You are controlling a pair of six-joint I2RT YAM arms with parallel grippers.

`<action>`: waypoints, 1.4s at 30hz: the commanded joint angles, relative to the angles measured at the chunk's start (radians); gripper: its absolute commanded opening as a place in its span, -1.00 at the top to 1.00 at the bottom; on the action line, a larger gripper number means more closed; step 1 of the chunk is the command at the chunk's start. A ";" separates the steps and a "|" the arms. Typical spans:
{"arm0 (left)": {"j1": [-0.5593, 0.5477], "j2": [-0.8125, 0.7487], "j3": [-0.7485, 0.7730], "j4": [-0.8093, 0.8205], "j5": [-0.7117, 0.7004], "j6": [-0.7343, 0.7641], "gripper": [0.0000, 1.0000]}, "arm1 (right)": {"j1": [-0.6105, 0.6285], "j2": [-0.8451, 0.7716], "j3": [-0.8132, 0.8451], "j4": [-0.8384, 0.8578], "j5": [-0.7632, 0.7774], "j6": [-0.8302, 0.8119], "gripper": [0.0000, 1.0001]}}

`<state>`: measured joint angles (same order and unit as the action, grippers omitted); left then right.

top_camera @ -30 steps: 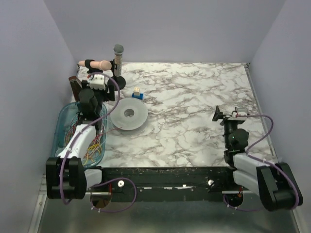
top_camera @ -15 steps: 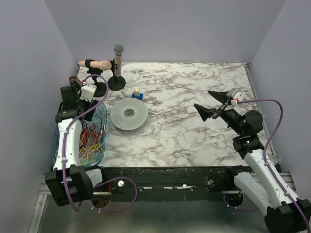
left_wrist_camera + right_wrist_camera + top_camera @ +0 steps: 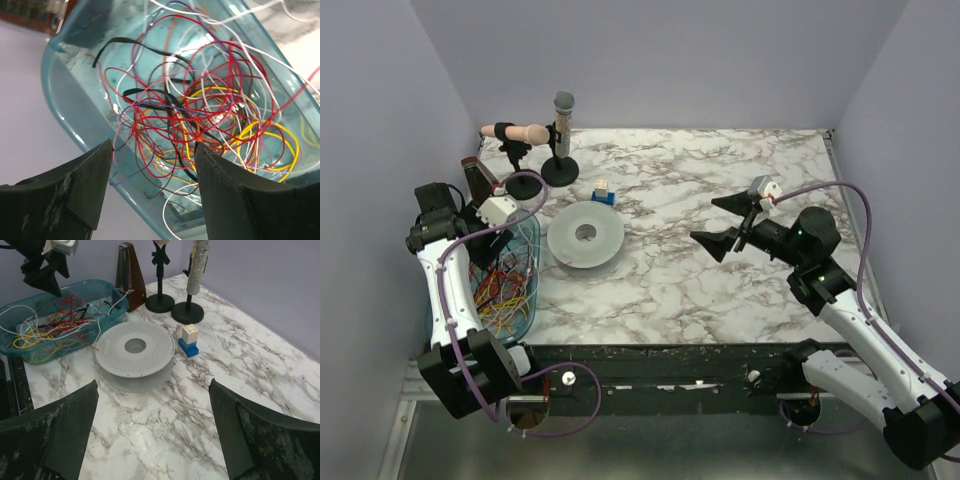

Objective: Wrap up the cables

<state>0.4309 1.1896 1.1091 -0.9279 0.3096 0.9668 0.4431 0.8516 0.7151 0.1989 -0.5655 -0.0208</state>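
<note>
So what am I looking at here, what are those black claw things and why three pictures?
Two robot arms bolted to a marble-patterned table. One picture looks down from above; the other two come from cameras on each wrist, so the black shapes are that arm's own fingers. The left gripper hangs open over a clear teal tub of thin tangled cables, red, yellow, white and black. The right gripper is open above the table, facing a pale grey round spool. Neither holds anything.

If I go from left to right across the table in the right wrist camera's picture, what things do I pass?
blue tray holding the cables → grey spool → toy block
</note>
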 commanded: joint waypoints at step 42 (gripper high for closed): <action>-0.083 0.021 0.901 0.138 0.005 -0.331 1.00 | 0.500 0.378 0.628 -0.046 0.208 -0.102 -1.00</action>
<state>0.3454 1.2125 1.7885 -0.7753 0.3061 0.8326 0.8631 1.1057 1.1679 0.1627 -0.4351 -0.0910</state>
